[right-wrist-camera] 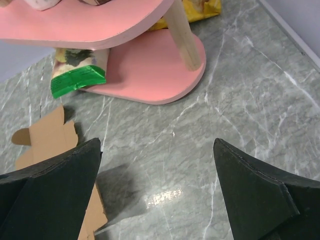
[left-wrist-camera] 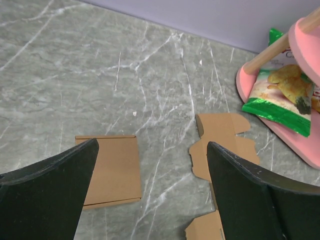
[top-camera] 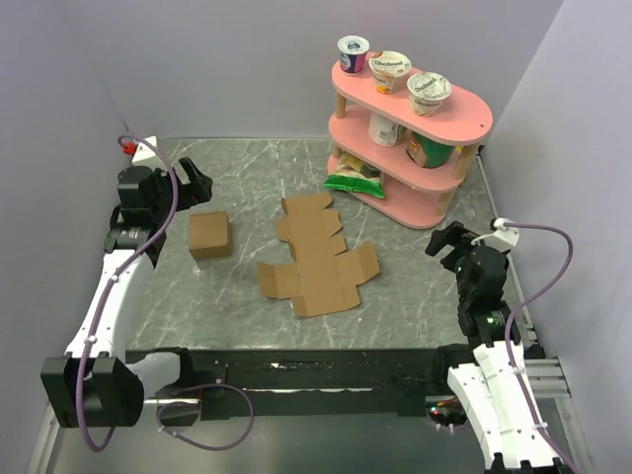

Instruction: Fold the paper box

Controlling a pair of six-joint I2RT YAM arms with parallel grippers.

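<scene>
left claw [top-camera: 195,183] and right claw [top-camera: 446,241] both wide open, empty. paper box [top-camera: 316,269] lies flat, unfolded on bench [top-camera: 247,178] between them, touching neither. Looks light, thin, bends at creases, probably slides: I'd pinch an outer flap edge, pin the centre panel

Box [top-camera: 316,259] is matt brown cardboard with dull creases, and the cube [top-camera: 209,235] has the same flat paper finish. Table [top-camera: 247,188] looks like grey veined stone, smooth with a soft sheen (a pale glare shows in the right wrist view). Shelf [top-camera: 464,118] is smooth pink, its posts [right-wrist-camera: 182,35] bare pale wood. Bag [left-wrist-camera: 280,100] gleams, glossy green film. Fingers [left-wrist-camera: 45,200] are matt black, plastic by the look.
</scene>
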